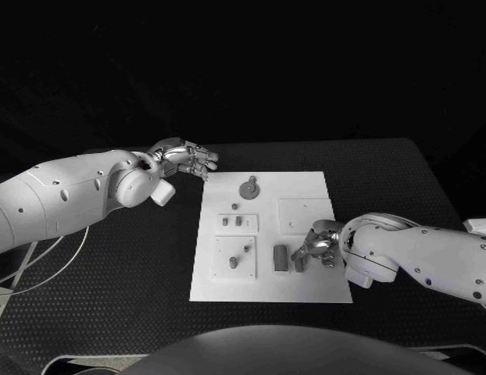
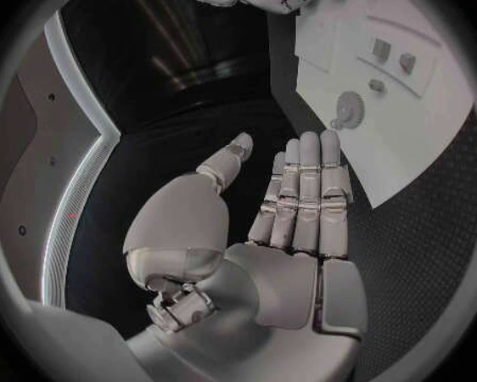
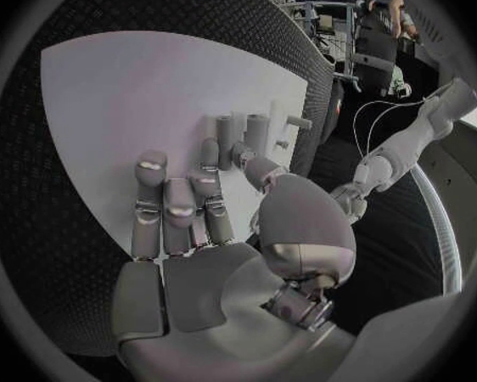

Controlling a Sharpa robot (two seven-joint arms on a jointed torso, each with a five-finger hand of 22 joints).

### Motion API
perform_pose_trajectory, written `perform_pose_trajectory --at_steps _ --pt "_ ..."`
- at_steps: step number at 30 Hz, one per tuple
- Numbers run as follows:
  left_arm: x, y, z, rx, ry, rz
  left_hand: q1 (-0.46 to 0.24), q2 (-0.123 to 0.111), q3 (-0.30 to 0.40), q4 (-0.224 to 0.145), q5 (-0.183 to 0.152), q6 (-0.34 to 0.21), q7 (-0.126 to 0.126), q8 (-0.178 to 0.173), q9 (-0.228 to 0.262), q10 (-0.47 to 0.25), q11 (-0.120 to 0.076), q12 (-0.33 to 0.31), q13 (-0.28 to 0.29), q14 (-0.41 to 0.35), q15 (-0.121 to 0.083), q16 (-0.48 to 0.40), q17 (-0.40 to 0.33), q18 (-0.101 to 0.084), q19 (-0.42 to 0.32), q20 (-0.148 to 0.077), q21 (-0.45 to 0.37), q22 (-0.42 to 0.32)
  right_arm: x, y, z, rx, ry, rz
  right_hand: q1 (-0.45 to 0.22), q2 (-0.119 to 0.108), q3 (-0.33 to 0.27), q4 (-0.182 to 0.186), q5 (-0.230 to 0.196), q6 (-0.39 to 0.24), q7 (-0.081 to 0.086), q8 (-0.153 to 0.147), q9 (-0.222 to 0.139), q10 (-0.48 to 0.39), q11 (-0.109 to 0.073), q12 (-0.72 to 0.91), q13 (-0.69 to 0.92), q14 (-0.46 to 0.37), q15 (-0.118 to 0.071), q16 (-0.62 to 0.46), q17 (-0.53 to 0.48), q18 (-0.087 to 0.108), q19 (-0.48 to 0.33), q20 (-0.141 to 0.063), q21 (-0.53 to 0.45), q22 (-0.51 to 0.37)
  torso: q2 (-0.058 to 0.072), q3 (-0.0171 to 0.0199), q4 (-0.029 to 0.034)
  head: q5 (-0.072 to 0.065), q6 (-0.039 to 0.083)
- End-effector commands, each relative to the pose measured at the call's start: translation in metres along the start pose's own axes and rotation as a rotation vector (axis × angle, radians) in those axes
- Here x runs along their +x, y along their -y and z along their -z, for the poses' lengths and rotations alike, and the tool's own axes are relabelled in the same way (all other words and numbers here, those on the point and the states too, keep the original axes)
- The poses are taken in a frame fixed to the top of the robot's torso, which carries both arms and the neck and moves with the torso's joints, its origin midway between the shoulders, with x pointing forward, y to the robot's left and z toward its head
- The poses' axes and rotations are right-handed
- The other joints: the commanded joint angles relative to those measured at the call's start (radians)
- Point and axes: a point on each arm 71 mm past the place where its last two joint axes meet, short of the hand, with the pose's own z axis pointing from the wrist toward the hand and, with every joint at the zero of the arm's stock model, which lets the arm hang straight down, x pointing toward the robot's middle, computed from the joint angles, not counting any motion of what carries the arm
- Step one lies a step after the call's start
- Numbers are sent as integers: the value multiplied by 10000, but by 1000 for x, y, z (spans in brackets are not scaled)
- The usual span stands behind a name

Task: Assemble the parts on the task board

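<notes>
Looking down on the black counter (image 1: 119, 266), we see the white task board (image 1: 268, 291) lying at its middle, long edges running from the near edge toward the far edge. Several small grey parts stand on it: a round disc part (image 1: 248, 188) near the board's far edge, two short pegs (image 1: 238, 221) on a raised square plate at mid-board, and an upright block (image 1: 280, 257) toward the near right portion.

The right hand (image 1: 319, 248) hangs over the board's right edge, its fingers (image 3: 210, 155) reaching down to the single upright grey piece (image 3: 244, 129) beside the block. The fingertips touch or nearly touch that piece; we cannot tell whether it is pinched.

The left hand (image 1: 182, 158) hovers just off the board's far left corner, above bare counter. Its fingers (image 2: 307, 187) lie straight and side by side, thumb apart, palm empty, holding nothing. From the left wrist the disc part (image 2: 348, 109) sits beyond the fingertips, apart from them.
</notes>
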Motion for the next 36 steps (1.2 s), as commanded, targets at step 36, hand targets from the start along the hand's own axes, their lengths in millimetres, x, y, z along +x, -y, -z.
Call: perform_pose_trajectory --at_steps 36 --pt "1 1 -1 72 -95 -10 -28 -85 16 55 -5 -70 -15 56 -21 -85 -9 -29 -16 27 77 -74 29 95 -5 13 -74 24 9 -3 -1 -289 -191 -355 -1550 -1319 1266 -87 67 -336 267 -339 -435 -4 75 -153 77 4 -33 -145 44 295 115 -76 -141 22 1 0 0 -9 2"
